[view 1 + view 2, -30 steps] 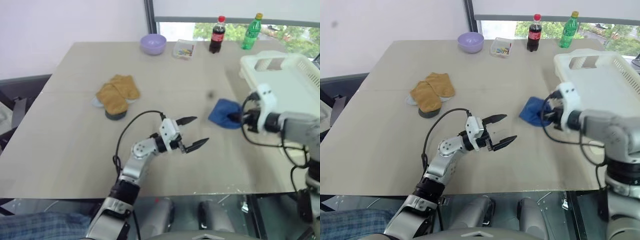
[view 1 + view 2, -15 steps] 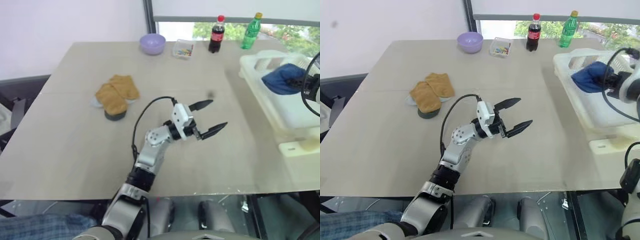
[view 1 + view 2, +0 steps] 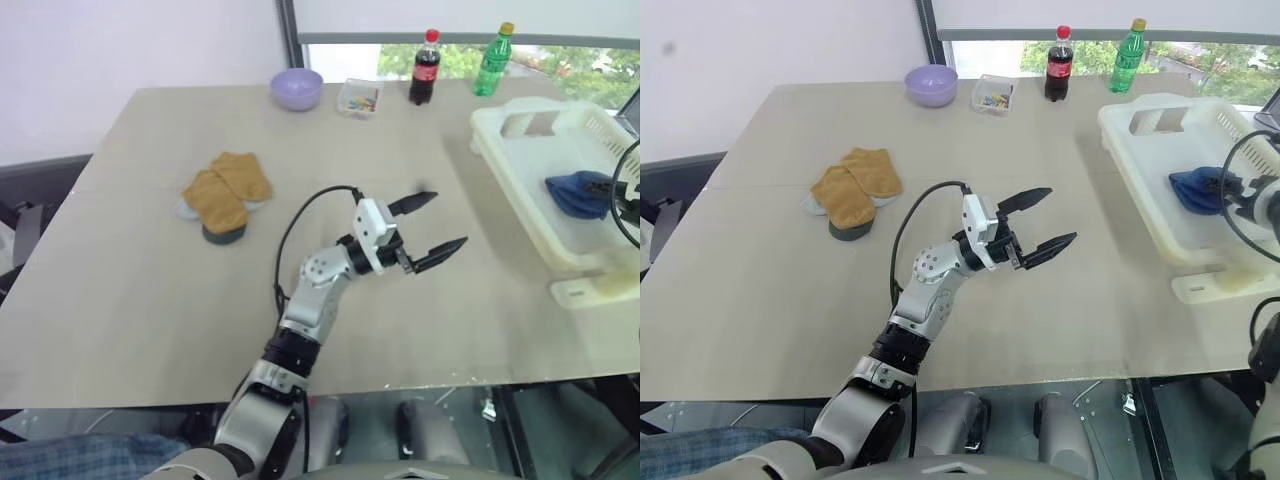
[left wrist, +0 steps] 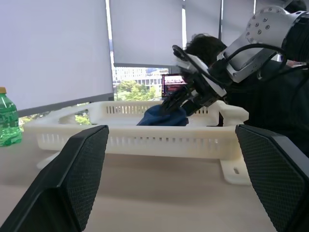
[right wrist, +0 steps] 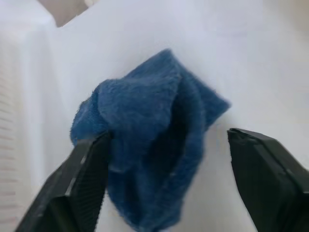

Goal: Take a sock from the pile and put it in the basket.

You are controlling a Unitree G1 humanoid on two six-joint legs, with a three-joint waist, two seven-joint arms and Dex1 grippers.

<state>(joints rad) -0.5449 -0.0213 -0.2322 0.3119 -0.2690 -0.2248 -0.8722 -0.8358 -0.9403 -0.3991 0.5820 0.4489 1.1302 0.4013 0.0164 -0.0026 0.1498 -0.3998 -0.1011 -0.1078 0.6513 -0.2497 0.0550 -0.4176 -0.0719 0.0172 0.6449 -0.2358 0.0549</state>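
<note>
The pile (image 3: 222,195) of mustard-tan socks sits on a dark round piece at the table's left. The cream-white basket (image 3: 520,165) stands at the right edge. A blue sock (image 3: 578,192) lies inside it. My right gripper (image 5: 168,135) hangs open over the basket, and the blue sock (image 5: 149,140) sits between its spread fingers (image 5: 82,188), brushing one of them. My left gripper (image 3: 448,218) is open and empty above the table's middle, pointing toward the basket. In the left wrist view the right gripper (image 4: 188,99) hovers just above the blue sock (image 4: 161,117).
A lilac bowl (image 3: 296,88), a small clear box (image 3: 358,97), a cola bottle (image 3: 425,68) and a green bottle (image 3: 490,60) line the table's far edge. A person's head (image 4: 203,46) shows behind the basket.
My right gripper carried the blue sock rightward from above the table into the basket and opened. My left gripper rose a little and shifted right.
</note>
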